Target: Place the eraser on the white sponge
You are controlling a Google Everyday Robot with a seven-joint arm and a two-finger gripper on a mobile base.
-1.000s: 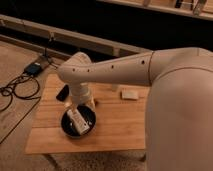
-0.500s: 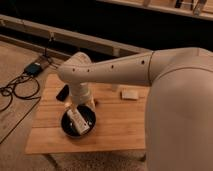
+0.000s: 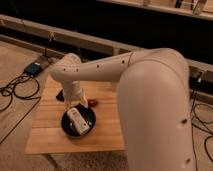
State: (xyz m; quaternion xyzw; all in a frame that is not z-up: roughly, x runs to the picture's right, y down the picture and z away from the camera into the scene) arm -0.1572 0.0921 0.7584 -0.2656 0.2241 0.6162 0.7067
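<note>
The eraser (image 3: pixel 60 95) is a small dark block on the wooden table (image 3: pixel 50 135), at the left of my wrist. My gripper (image 3: pixel 76 109) hangs from the wrist just over the round black bowl (image 3: pixel 79 131), to the right of and nearer than the eraser. A white object (image 3: pixel 75 119) lies in the bowl right under the gripper. The white sponge is hidden behind my arm.
A reddish-brown elongated thing (image 3: pixel 92 103) lies on the table just behind the bowl's right rim. My large white arm (image 3: pixel 155 100) covers the table's right side. Cables (image 3: pixel 15 92) and a small box (image 3: pixel 34 68) lie on the floor at the left.
My upper arm has swung left in the view and now covers the white sponge, which showed at the table's back right before. The wrist stays over the bowl.
</note>
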